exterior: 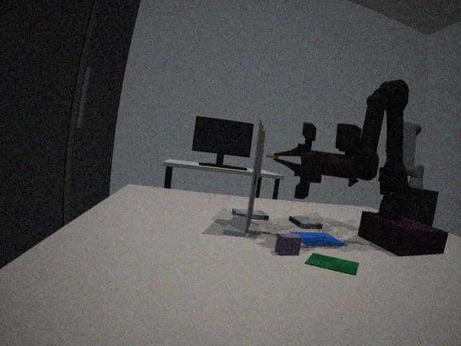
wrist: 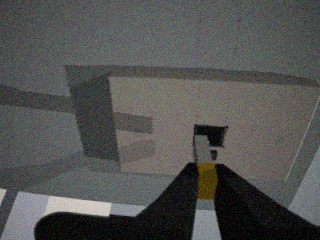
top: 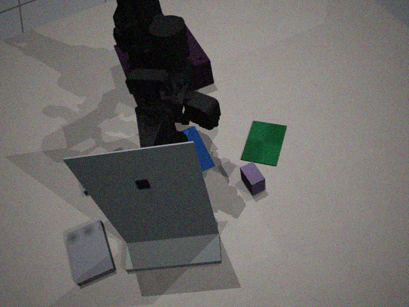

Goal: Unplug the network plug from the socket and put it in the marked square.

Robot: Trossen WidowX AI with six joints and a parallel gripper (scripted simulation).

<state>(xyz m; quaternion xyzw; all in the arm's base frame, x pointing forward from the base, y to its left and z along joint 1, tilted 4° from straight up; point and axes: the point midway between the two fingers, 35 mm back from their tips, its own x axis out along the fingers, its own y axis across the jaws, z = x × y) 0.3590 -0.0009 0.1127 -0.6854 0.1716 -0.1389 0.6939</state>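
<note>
My gripper [exterior: 276, 157] [wrist: 204, 171] is shut on the plug [exterior: 269, 156] [wrist: 207, 187], high above the table. The plug has a yellow rear part between the fingertips and a grey front pointing at the upright panel [top: 171, 211] [exterior: 256, 171] [wrist: 165, 100]. The dark socket opening [wrist: 218, 135] shows beyond the plug's front. In the exterior view a small gap shows between plug and panel, so the plug is out of the socket. A blue patch [top: 202, 151] [exterior: 320, 239] and a green patch [top: 264, 142] [exterior: 331, 263] lie flat on the table; which is the marked square I cannot tell.
A purple block [top: 254, 178] [exterior: 287, 244] stands beside the green patch. A grey flat box [top: 91, 252] lies beside the panel's foot [top: 174, 252]. A dark flat box [exterior: 305, 222] lies behind the blue patch. The arm's dark base block [top: 204, 71] [exterior: 402, 234] stands behind the patches.
</note>
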